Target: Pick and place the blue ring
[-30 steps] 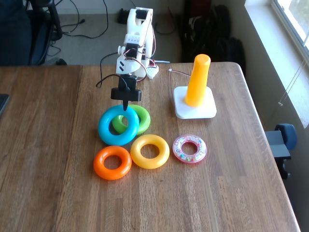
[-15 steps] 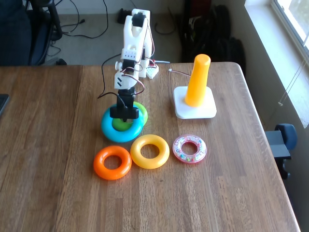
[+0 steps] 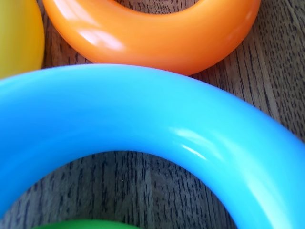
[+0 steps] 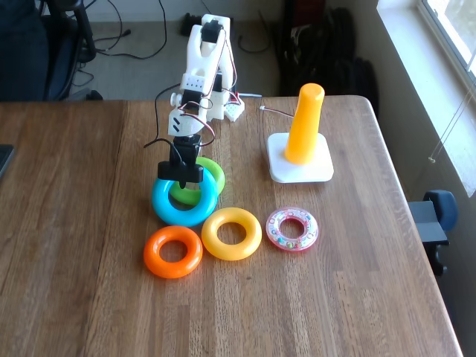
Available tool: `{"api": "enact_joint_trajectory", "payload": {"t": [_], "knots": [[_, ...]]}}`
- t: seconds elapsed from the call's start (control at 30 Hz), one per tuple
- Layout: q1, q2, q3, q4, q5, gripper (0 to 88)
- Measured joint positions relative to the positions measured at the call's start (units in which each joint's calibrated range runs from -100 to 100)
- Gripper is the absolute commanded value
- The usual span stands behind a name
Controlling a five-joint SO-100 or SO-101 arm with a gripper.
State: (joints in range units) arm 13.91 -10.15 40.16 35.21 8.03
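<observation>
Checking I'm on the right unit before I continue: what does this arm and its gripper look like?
In the fixed view, a white plastic arm with blocky segments and thin dark and red cables looping beside its lower joints. The gripper at its end is black. The base sits at the wooden table's far edge.

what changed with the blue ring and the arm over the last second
The gripper shifted slightly left; the blue ring, tilted up a second ago, dropped flatter, overlapping the green ring. Whether it is gripped is unclear. Orange ring, yellow ring and peg stayed put.
</observation>
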Motion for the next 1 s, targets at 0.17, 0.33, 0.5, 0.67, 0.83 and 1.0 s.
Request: {"api": "enact_joint_trajectory", "payload": {"t": [0.17,0.33,0.5,0.67,0.83,1.0], "knots": [[0.3,-3.4,0.0,0.1,0.2,2.0],[0.9,-14.1,0.0,0.1,0.0,2.0],[0.6,-26.2,0.0,0.1,-1.7,2.0],[0.8,-37.8,0.0,4.0,-3.9,2.0],[-1.5,-46.7,0.0,13.7,-5.6,2.0],[-8.6,-51.9,-4.4,22.9,-6.1,2.0]]}}
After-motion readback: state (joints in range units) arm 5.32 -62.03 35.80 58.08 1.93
